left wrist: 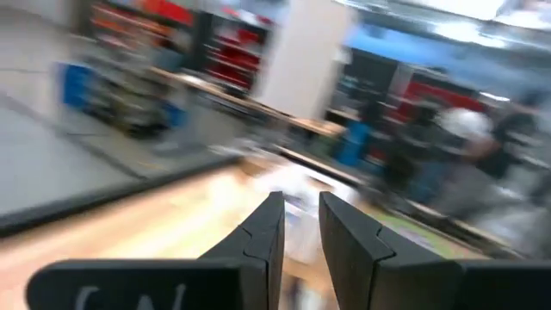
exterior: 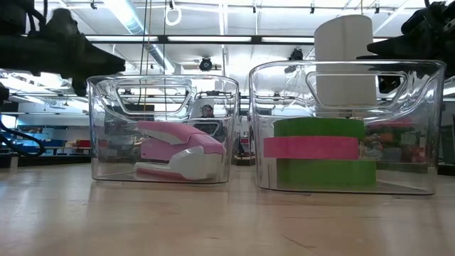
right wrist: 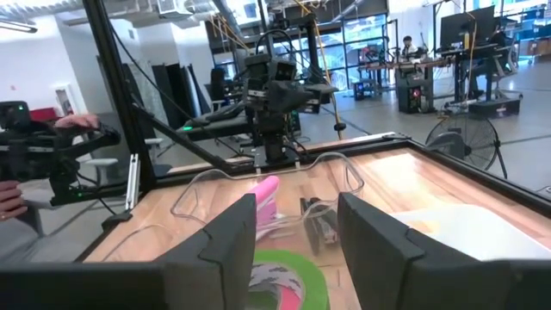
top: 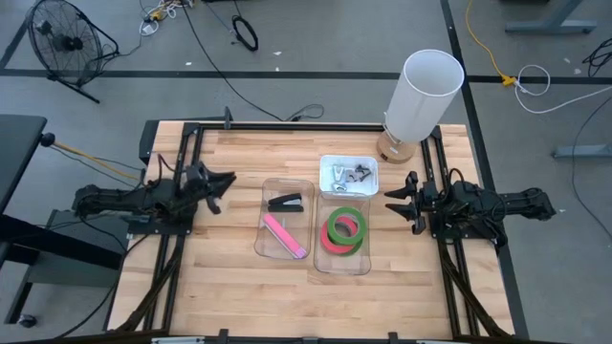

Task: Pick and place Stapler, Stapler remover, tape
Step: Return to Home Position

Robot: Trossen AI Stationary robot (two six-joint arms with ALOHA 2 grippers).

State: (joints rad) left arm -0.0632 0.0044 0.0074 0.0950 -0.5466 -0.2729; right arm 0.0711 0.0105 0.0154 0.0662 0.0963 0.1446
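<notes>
Three tape rolls, two green and one red-pink, lie stacked in the right clear bin; the low view shows the stack. A pink stapler and a black stapler lie in the left clear bin. Small metal stapler removers lie in a white tray. My left gripper hovers left of the bins, its fingers a narrow gap apart, empty. My right gripper hovers right of the bins, open and empty.
A tall white cylinder stands on a wooden base at the table's far right, behind the white tray. Black frame rails run along the table's far edge and sides. Bare wood lies between the bins and the near edge.
</notes>
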